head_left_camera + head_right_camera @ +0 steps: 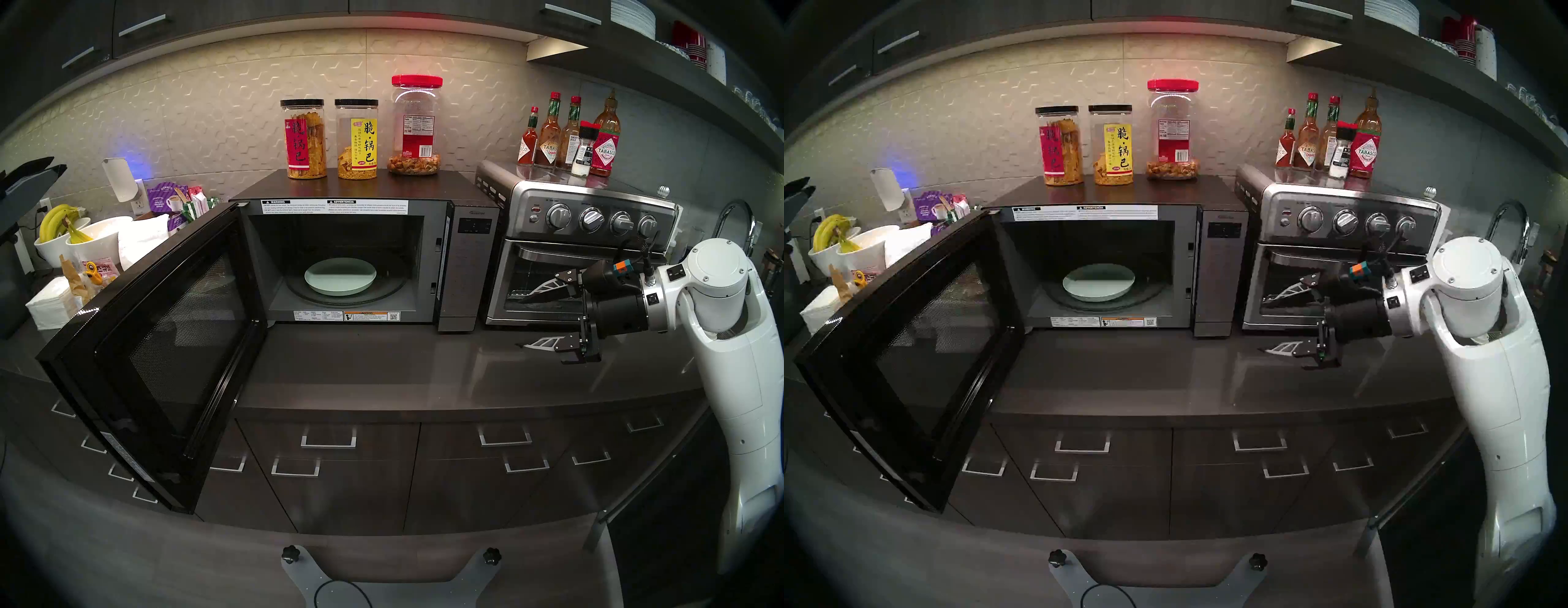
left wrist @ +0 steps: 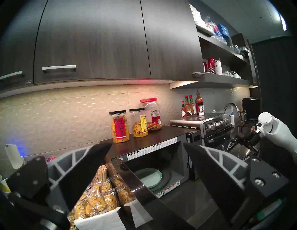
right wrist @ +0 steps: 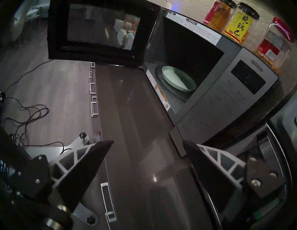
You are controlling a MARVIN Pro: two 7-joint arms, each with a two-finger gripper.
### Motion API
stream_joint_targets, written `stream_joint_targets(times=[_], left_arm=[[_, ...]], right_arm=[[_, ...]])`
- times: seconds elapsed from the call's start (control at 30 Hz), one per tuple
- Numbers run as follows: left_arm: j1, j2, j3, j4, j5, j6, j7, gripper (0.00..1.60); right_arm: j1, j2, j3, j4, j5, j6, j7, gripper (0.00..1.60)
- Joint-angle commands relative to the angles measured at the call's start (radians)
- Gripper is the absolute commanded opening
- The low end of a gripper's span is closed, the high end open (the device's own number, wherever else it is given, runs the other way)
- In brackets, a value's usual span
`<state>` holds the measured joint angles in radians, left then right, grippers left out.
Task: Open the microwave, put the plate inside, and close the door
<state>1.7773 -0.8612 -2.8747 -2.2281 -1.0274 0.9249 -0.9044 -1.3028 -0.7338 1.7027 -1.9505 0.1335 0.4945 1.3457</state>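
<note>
1. A dark grey countertop point(image 1: 382, 373) runs across the middle of the head view, under a pale tiled wall and dark cabinets.
2. The microwave point(image 1: 466, 263) sits at centre frame; its door point(image 1: 161, 339) is swung wide open toward the lower left.
3. The plate point(image 1: 340, 276) lies flat on the turntable inside the cavity.
4. The right gripper point(image 1: 526, 322), at right of frame before the toaster oven point(image 1: 572, 220), has its fingers spread apart and holds nothing.
5. The left gripper point(image 2: 147, 145) is spread wide and empty; in the head view, probably only its dark edge shows at far left.
</note>
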Motion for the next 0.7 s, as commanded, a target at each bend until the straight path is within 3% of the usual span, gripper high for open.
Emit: stream_joint_targets(times=[0.0,0.67], left_arm=[[-0.001,0.004,-0.005,-0.001,-0.001,-0.002,-0.103,1.60],[0.001,0.004,-0.005,-0.002,-0.006,-0.002,-0.094,1.60]], right_arm=[[0.022,0.011,0.011,-0.006,0.037,-0.005,0.040,1.60],[0.021,0.031,0.003,-0.001,0.066,-0.013,0.029,1.60]])
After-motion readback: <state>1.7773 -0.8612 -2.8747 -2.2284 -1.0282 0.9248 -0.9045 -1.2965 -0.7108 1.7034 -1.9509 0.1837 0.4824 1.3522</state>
